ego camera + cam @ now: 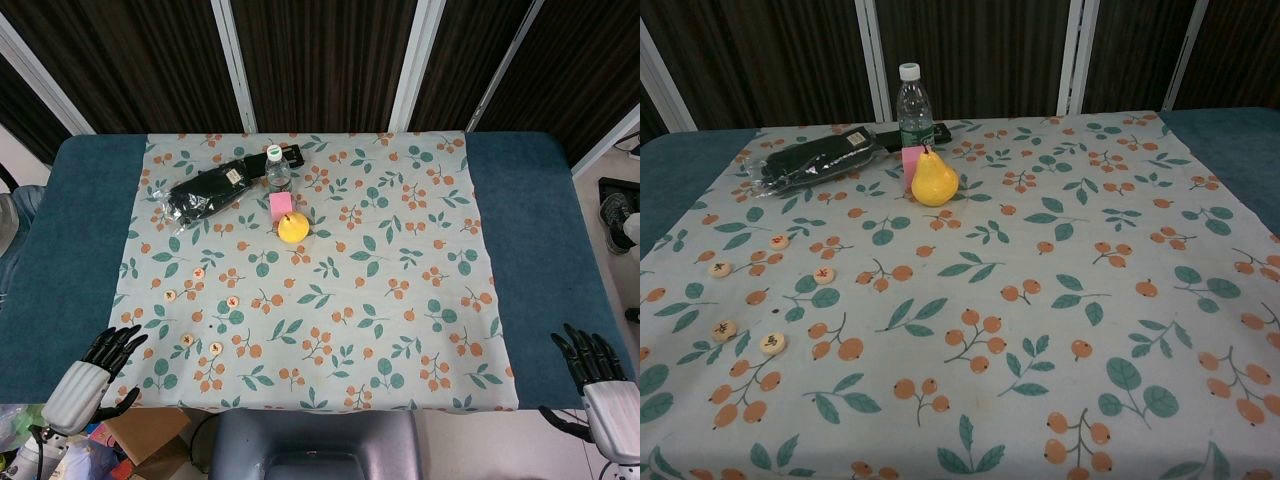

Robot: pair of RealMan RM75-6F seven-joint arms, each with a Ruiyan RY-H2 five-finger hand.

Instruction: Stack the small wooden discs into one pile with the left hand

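Note:
Several small wooden discs lie apart on the left part of the floral cloth (400,330), none stacked. In the head view they include one disc (198,272) farthest back, another disc (169,295) to its left and the nearest disc (216,348). The chest view shows the same discs, among them one disc (824,274) and the nearest disc (772,343). My left hand (95,375) hovers at the table's front left corner, fingers spread and empty, left of the discs. My right hand (595,375) is at the front right corner, fingers apart, holding nothing. Neither hand shows in the chest view.
At the back of the cloth stand a clear water bottle (276,168), a black package (210,192), a pink block (281,205) and a yellow pear (293,228). A grey chair back (315,445) sits at the table's front edge.

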